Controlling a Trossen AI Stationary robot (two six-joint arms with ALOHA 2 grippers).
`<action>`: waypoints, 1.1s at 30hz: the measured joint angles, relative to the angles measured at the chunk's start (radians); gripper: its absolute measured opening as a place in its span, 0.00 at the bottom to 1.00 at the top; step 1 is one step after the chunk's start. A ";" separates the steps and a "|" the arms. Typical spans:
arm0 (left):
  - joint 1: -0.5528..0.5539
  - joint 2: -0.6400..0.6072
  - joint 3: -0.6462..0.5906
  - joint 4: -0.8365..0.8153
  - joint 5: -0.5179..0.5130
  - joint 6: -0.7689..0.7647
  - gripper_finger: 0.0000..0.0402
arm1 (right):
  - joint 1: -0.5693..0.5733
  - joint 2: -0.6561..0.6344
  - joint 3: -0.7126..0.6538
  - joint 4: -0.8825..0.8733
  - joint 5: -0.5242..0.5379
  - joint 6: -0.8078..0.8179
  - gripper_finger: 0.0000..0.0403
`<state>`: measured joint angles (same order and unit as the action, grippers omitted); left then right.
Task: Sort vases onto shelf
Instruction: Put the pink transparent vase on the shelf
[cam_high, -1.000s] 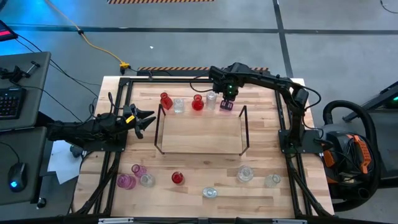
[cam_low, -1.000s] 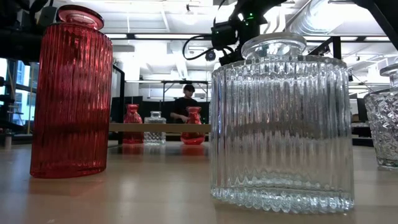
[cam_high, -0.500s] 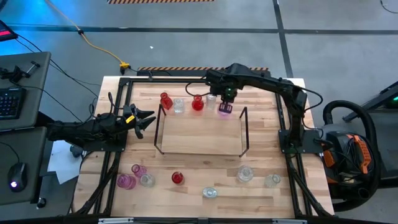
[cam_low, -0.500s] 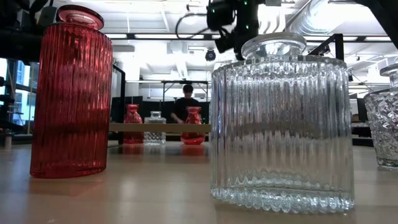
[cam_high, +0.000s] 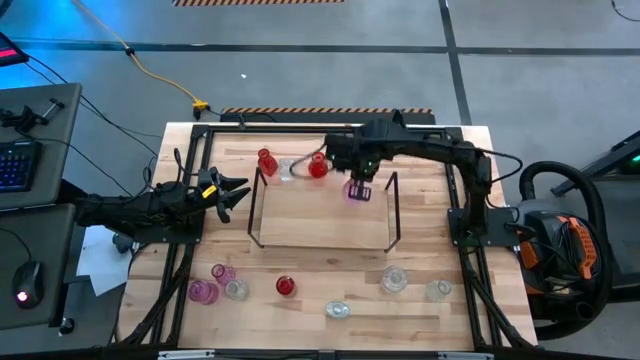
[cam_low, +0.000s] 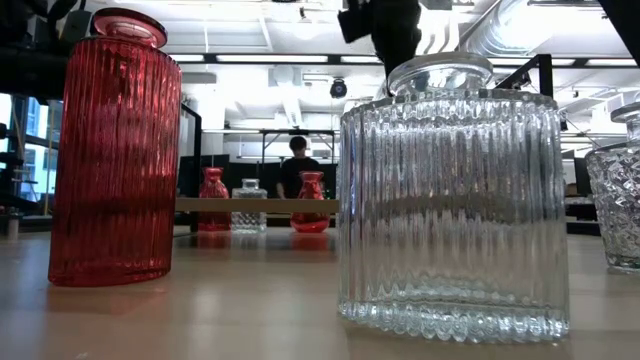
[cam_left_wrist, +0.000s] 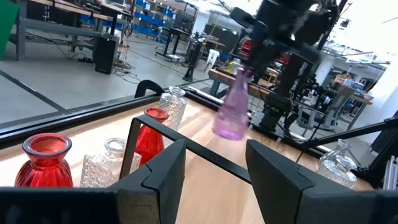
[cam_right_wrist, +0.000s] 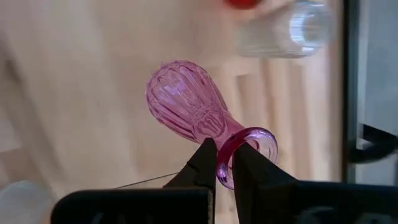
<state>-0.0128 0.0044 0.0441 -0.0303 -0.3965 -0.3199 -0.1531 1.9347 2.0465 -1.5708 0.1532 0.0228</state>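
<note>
My right gripper (cam_high: 358, 176) hangs over the far right part of the shelf (cam_high: 323, 228), shut on a pink vase (cam_high: 357, 191). The left wrist view shows that vase (cam_left_wrist: 232, 112) in the air, tilted. Two red vases (cam_high: 266, 160) (cam_high: 318, 167) and a clear one (cam_high: 288, 170) stand on their bases along the shelf's far edge. Several more vases, pink (cam_high: 203, 291), red (cam_high: 286, 286) and clear (cam_high: 395, 280), stand near the table's near edge. My left gripper (cam_high: 232, 190) waits open at the table's left side. My right gripper holds the pink vase by the rim of its mouth (cam_right_wrist: 225, 159). The rim wall is pinched with one finger (cam_right_wrist: 252, 168) inside the mouth and the other (cam_right_wrist: 200, 163) outside. The fingers come from above. The vase is lifted clear and hangs tilted below them, over the shelf board.
Black wire end frames (cam_high: 393, 205) (cam_high: 256, 205) rise at both ends of the shelf. A larger black metal frame (cam_high: 190, 160) edges the table. In the low view a tall red vase (cam_low: 115, 150) and a clear one (cam_low: 450, 200) fill the foreground; a person (cam_low: 297, 172) stands far behind.
My right gripper has carried the pink vase from beyond the shelf's far edge toward the near edge and slightly left, out over the shelf board. The vase has stayed in its hold, lifted clear. The left arm has kept still.
</note>
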 joint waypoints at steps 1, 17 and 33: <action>0.000 0.000 0.000 0.000 0.000 0.000 0.39 | 0.017 0.000 -0.001 -0.003 -0.002 0.007 0.01; 0.000 0.000 0.000 0.000 0.000 0.000 0.39 | 0.095 0.000 -0.001 -0.001 0.094 0.108 0.01; 0.000 0.000 0.000 0.000 0.000 0.000 0.39 | 0.088 -0.404 -0.271 -0.005 0.188 0.310 0.01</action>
<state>-0.0129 0.0044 0.0441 -0.0307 -0.3965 -0.3202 -0.0654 1.5302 1.7754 -1.5758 0.3409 0.3326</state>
